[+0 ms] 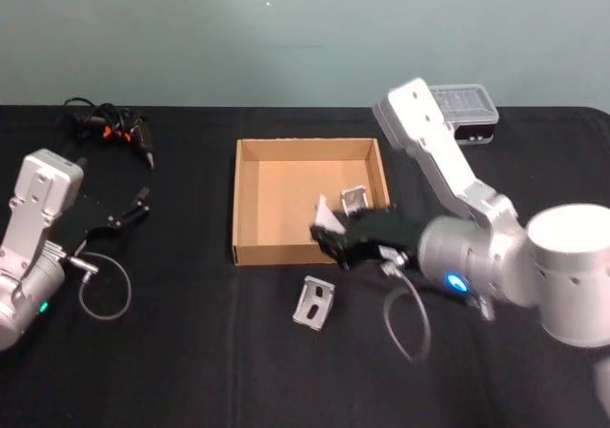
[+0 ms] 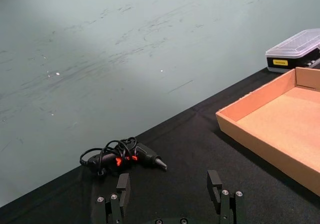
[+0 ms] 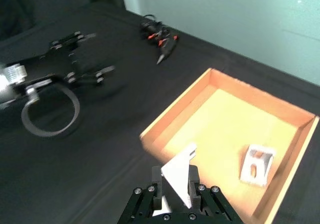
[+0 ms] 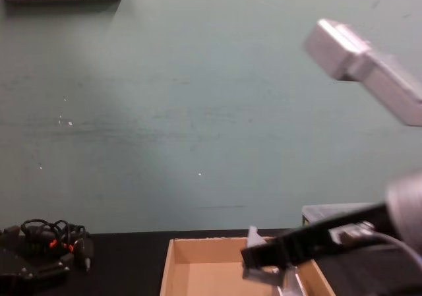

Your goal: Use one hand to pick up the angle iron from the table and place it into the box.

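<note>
Desk (image 1: 191, 380): matte black, plain. Box (image 1: 276, 254): tan cardboard, unmarked. Angle iron (image 3: 180, 166) in right claw (image 3: 175, 180): pale silver-white. The claw is black, its arm (image 1: 448, 161) silver-grey. Left claw (image 2: 169, 181): black. Cable tangle (image 1: 110, 128): black with orange bits. Plastic case (image 2: 295, 52): clear lid, black base, yellow label. Wall (image 1: 286, 37): pale green.

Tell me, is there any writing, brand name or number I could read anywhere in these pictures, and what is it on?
Yellow label on the plastic case: printing too small to read.
Cardboard box, metal bracket gripped in the right tool, table: no writing visible.
Nothing else carries readable text.
</note>
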`<control>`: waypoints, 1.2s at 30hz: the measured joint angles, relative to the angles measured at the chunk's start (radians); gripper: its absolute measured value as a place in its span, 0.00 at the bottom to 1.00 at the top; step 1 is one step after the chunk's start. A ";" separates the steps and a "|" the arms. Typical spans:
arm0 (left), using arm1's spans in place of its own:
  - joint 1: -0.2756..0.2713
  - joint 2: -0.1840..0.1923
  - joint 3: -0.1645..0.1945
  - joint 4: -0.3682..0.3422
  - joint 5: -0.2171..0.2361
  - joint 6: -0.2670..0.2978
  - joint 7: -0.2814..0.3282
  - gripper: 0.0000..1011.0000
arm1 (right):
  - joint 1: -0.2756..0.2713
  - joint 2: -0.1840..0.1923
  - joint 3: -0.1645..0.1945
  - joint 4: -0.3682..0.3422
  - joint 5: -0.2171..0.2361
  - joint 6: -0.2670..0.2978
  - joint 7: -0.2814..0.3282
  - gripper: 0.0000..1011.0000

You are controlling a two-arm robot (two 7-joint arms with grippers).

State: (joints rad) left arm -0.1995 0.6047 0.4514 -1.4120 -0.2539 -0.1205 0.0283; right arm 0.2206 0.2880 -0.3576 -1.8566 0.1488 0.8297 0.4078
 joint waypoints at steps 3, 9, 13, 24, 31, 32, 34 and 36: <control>0.000 0.000 0.000 0.000 0.000 0.000 0.000 1.00 | 0.088 -0.046 -0.022 0.121 -0.011 -0.022 -0.016 0.30; 0.000 0.000 0.000 0.000 0.000 0.000 0.000 1.00 | 0.200 -0.097 -0.053 0.300 -0.030 -0.055 -0.020 0.30; 0.000 0.000 0.000 0.000 0.000 0.000 0.000 1.00 | 0.278 -0.136 -0.078 0.445 -0.047 -0.077 -0.022 0.30; 0.000 0.000 0.000 0.000 0.000 0.000 0.000 1.00 | 0.357 -0.203 -0.091 0.638 -0.071 -0.111 -0.036 0.30; 0.000 0.000 0.000 0.000 0.000 0.000 0.000 1.00 | 0.362 -0.215 -0.083 0.661 -0.072 -0.110 -0.042 0.30; 0.000 0.000 0.000 0.000 0.000 0.000 0.000 1.00 | 0.362 -0.215 -0.083 0.661 -0.072 -0.110 -0.042 0.30; 0.000 0.000 0.000 0.000 0.000 0.000 0.000 1.00 | 0.362 -0.214 -0.083 0.659 -0.072 -0.109 -0.041 0.31; 0.000 0.000 0.000 0.000 0.000 0.000 0.000 1.00 | 0.361 -0.213 -0.083 0.657 -0.072 -0.109 -0.041 0.35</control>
State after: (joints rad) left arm -0.1995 0.6047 0.4514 -1.4120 -0.2539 -0.1205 0.0283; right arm 0.5820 0.0748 -0.4411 -1.1998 0.0769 0.7207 0.3664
